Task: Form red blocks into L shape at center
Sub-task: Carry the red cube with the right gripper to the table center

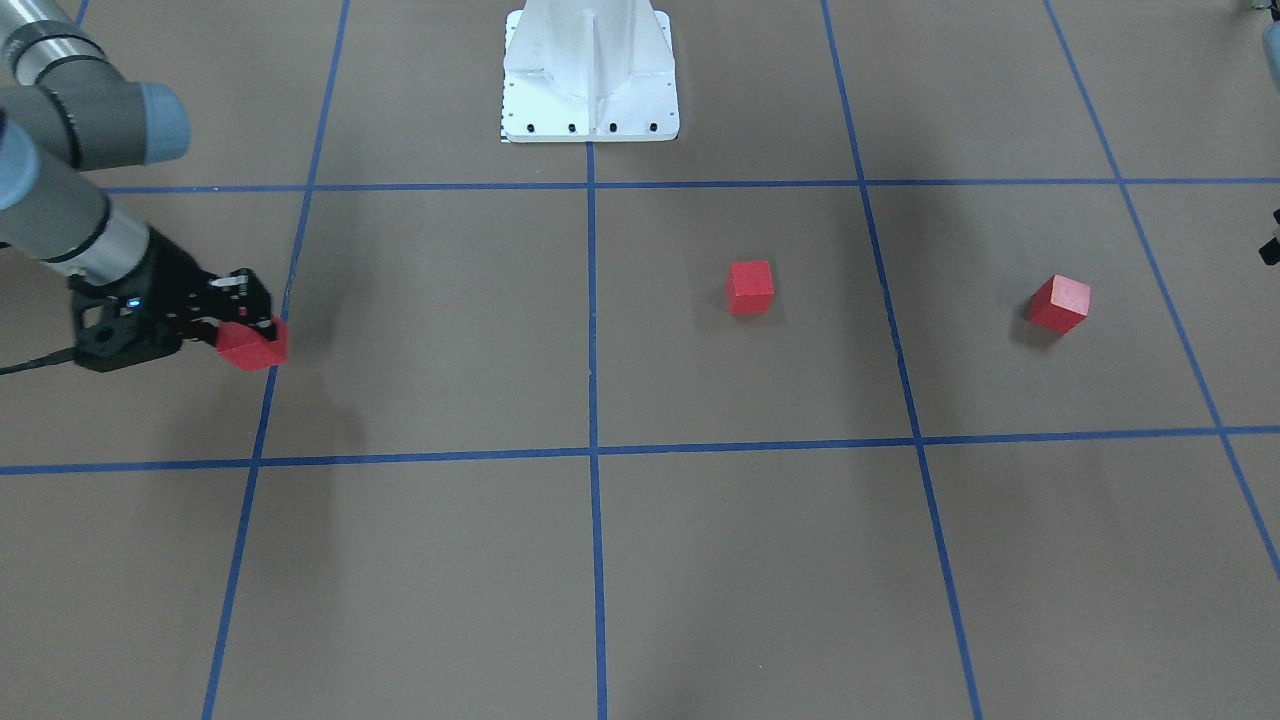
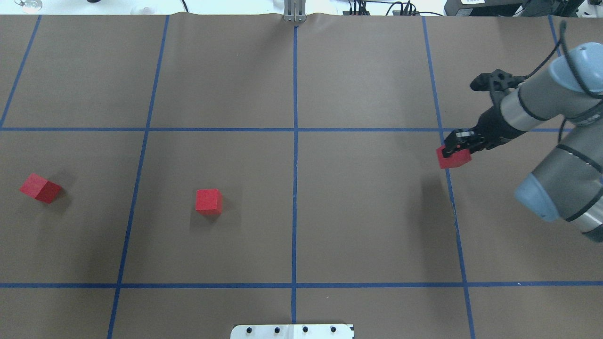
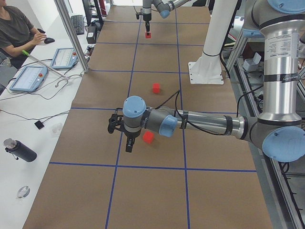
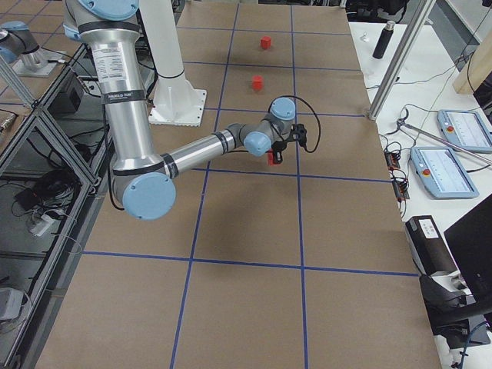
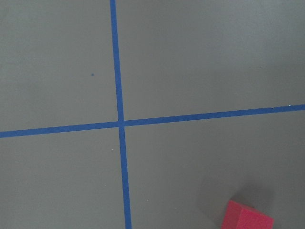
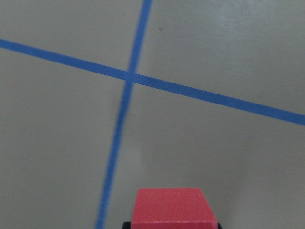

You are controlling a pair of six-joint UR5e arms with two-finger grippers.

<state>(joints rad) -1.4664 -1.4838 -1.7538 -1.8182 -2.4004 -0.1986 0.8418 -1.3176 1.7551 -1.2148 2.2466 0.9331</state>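
My right gripper (image 2: 456, 149) is shut on one red block (image 2: 453, 158) and holds it above the floor, over a blue tape line at the right edge of the center squares. The held block also shows in the front-facing view (image 1: 252, 345) and at the bottom of the right wrist view (image 6: 172, 207). A second red block (image 2: 208, 201) lies in the left center square (image 2: 330, 207). A third red block (image 2: 41, 188) lies one square further left. My left gripper (image 3: 128, 142) hovers near this block; I cannot tell whether it is open. The left wrist view shows that block (image 5: 248, 217).
The robot's white base plate (image 2: 292, 331) stands at the near table edge, on the middle tape line. A metal post (image 2: 295, 12) stands at the far edge. An operator (image 3: 16, 28) sits at a side table with tablets (image 3: 28, 76).
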